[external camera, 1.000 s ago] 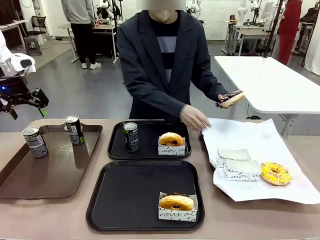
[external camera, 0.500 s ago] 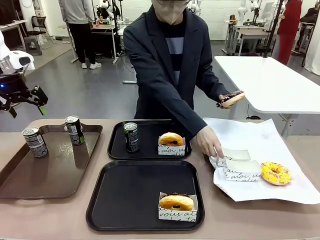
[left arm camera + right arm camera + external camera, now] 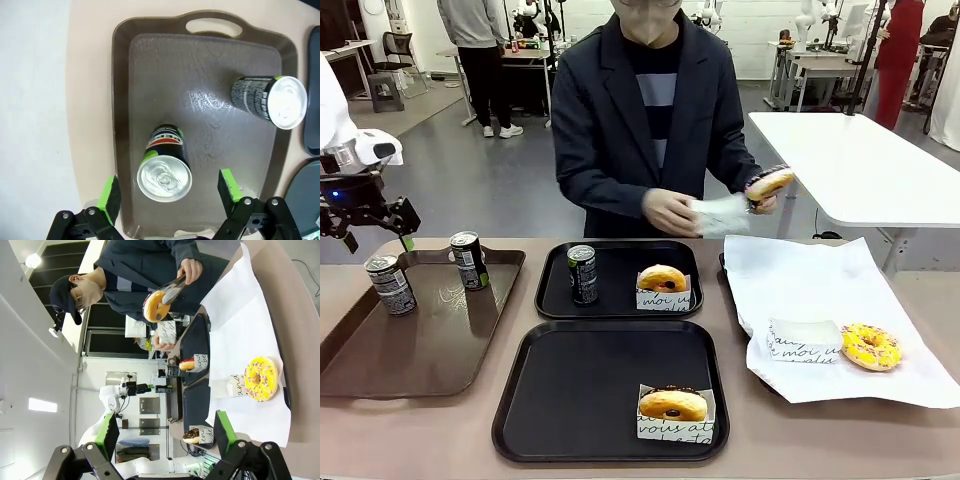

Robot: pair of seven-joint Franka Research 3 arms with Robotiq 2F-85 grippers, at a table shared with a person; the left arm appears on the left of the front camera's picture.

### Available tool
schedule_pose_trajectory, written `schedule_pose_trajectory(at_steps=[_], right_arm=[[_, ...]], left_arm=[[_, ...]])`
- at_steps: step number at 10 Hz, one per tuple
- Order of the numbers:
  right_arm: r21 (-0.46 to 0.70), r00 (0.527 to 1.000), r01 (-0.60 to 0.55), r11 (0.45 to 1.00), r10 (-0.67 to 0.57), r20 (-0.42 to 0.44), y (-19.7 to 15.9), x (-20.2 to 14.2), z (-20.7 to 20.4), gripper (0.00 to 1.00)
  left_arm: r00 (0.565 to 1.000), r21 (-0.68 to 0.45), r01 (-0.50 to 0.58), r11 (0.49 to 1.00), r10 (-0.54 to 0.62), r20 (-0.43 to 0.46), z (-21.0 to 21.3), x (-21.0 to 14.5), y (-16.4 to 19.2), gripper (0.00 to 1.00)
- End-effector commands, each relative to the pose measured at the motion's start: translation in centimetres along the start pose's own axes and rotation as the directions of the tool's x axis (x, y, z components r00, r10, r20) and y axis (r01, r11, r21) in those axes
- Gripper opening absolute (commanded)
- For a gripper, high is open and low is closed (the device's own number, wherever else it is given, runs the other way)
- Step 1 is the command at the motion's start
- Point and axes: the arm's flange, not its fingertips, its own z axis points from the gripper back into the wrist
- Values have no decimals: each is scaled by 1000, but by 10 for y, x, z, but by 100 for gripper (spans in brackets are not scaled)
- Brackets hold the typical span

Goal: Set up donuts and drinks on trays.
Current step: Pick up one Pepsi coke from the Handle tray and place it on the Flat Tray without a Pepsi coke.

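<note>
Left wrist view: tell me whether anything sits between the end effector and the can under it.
Nothing visible does. The left end effector hangs open above the nearer can, upright on the brown tray; the other can stands apart.

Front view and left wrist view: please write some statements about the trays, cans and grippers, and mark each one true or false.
1. The brown tray holds two cans, the left can and the right can. True.
2. The near black tray holds a donut and a can. False: it holds only a sleeved donut.
3. The left gripper is shut on a can. False: it is open, above the left can.
4. The person holds a donut in tongs, off the table. True.
</note>
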Motion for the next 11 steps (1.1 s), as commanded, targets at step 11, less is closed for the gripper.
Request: schedule_pose_trajectory(at_steps=[11], right_arm=[[8,1000,-12,1000,12,-1,1,0,1,100]], left_arm=[[993,-37,49,998,-53,-104,-46,6,7,100]])
